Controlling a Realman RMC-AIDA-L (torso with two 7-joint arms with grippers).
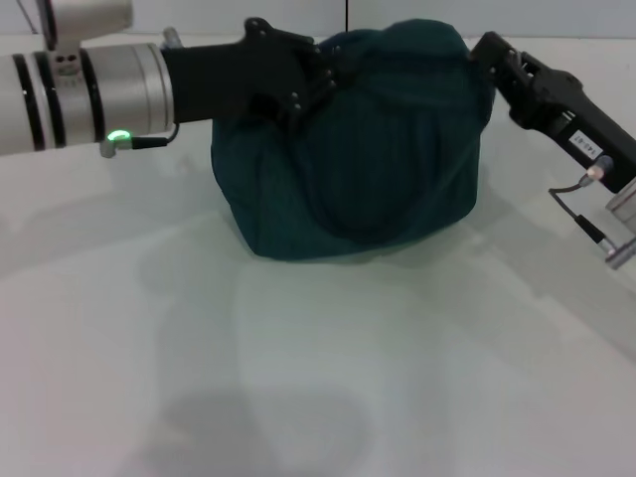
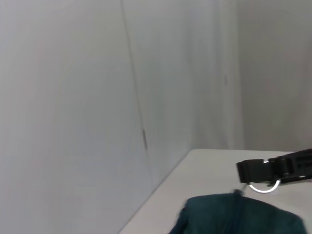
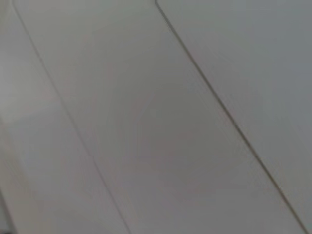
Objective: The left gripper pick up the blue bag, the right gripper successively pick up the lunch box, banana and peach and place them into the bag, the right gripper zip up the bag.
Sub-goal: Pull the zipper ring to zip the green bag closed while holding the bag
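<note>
The blue bag [image 1: 358,159] sits bulging on the white table, its top closed over. My left gripper [image 1: 316,79] reaches in from the left and is shut on the fabric at the bag's upper left. At the bag's upper right corner is my right gripper [image 1: 484,50]. In the left wrist view the right gripper [image 2: 243,170] hovers just over the bag [image 2: 239,214], with the metal zipper ring [image 2: 264,186] hanging at its tip. The lunch box, banana and peach are out of view. The right wrist view shows only wall.
The white table [image 1: 298,378] stretches wide in front of the bag. Behind the bag a white panelled wall [image 2: 97,97] meets the table's far edge. A cable loop [image 1: 571,204] hangs from the right arm.
</note>
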